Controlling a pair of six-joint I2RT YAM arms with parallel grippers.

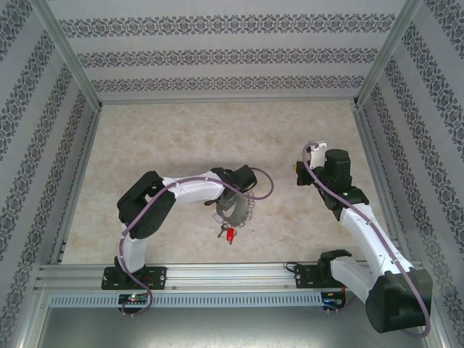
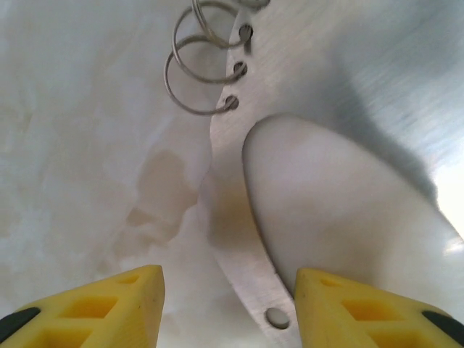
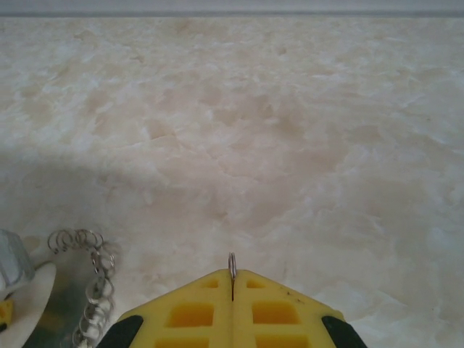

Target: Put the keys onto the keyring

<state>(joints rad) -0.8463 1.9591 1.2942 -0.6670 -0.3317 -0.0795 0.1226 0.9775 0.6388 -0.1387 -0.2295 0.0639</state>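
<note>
Two sets of yellow fingers over a pale marbled surface (image 1: 145,145). Of these, the left fingers (image 2: 116,304) parted roughly halfway, down low and astride the flat silver band of the keyring (image 2: 239,239), clamping nothing: clear gap on one side of the band, the other tip just beside its edge or touching it, cannot tell which. Several small wire loops (image 2: 196,72) threaded through holes along that band's rim. Seen from above, keyring lying flat near the front middle of the surface, partly under the left wrist. One red key (image 1: 232,234) at the keyring's near edge, touching it; threaded on or merely lying there, cannot tell. Over on the other side, the right fingers (image 3: 250,304) pressed fully together, pinching a thin wire ring (image 3: 232,265) upright between the tips, its top poking out, its lower part hidden by them. Well off to the right of the keyring, with the fringe of loops at the lower left of the right wrist view.
</note>
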